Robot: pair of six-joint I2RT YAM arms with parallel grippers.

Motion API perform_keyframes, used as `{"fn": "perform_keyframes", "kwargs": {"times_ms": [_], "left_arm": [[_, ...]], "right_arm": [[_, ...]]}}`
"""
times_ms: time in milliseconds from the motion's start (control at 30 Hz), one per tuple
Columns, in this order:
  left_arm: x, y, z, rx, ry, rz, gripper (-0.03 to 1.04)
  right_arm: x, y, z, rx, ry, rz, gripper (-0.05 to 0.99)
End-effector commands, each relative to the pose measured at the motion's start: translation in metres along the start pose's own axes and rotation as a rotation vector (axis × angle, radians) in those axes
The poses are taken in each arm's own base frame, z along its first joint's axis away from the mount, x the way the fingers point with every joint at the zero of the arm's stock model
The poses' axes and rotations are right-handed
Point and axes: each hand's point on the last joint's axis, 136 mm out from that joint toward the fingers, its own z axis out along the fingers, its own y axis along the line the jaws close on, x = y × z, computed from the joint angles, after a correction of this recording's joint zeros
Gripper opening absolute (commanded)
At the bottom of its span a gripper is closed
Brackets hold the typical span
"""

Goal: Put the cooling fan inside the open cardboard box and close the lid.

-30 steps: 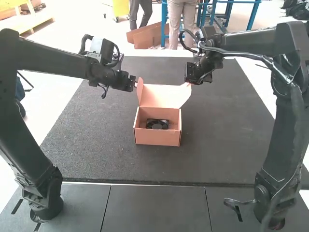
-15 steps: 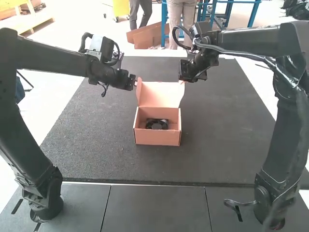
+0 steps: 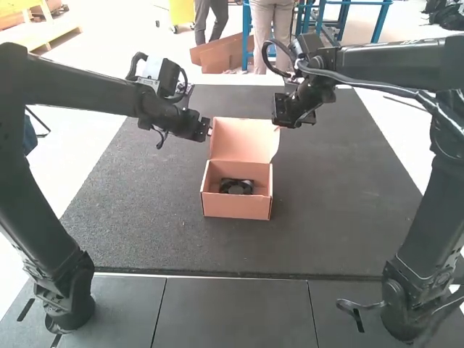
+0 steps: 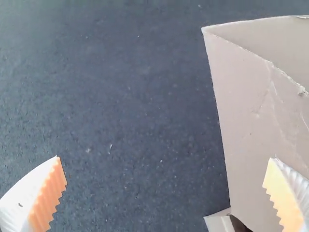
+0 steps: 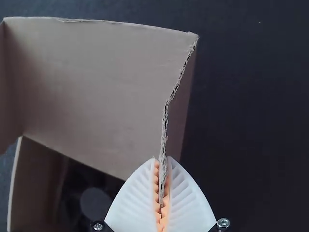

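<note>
The cooling fan (image 3: 236, 186) lies flat inside the cardboard box (image 3: 236, 204), which sits near the middle of the worktop (image 3: 123, 210). The lid (image 3: 245, 140) stands upright on the side of the box toward the worktop's far edge. My right hand (image 5: 161, 198) is pressed together on the lid's right edge, pinching the torn cardboard between its orange pads (image 5: 156, 188). My left hand (image 4: 161, 198) is spread wide at the lid's left edge, one finger (image 4: 285, 193) just beside the cardboard, the other out over the worktop.
</note>
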Motion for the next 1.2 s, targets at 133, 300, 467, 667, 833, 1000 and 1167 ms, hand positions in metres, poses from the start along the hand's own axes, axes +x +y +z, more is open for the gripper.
{"fn": "perform_keyframes", "kwargs": {"times_ms": [133, 300, 467, 667, 833, 1000, 1167], "left_arm": [[-0.019, -0.014, -0.022, 0.025, -0.046, -0.008, 0.97], [-0.014, -0.014, -0.028, 0.023, -0.038, -0.013, 0.97], [-0.01, -0.013, -0.036, 0.02, -0.045, -0.011, 0.97], [0.0, -0.012, -0.041, 0.018, -0.035, -0.011, 0.97], [0.013, -0.012, -0.041, 0.018, -0.015, -0.013, 0.97], [0.022, -0.012, -0.044, 0.018, -0.009, -0.014, 0.97], [0.027, -0.013, -0.046, 0.02, -0.012, -0.016, 0.97]], "right_arm": [[0.019, 0.026, -0.007, -0.066, 0.031, -0.051, -0.01], [0.029, 0.032, -0.007, -0.075, 0.047, -0.062, -0.01], [0.039, 0.032, -0.008, -0.075, 0.06, -0.064, -0.01], [0.047, 0.029, -0.011, -0.072, 0.068, -0.057, -0.01], [0.05, 0.029, -0.012, -0.073, 0.069, -0.055, -0.01], [0.062, 0.027, -0.012, -0.079, 0.09, -0.054, -0.01], [0.07, 0.026, -0.013, -0.083, 0.101, -0.051, -0.01]]}}
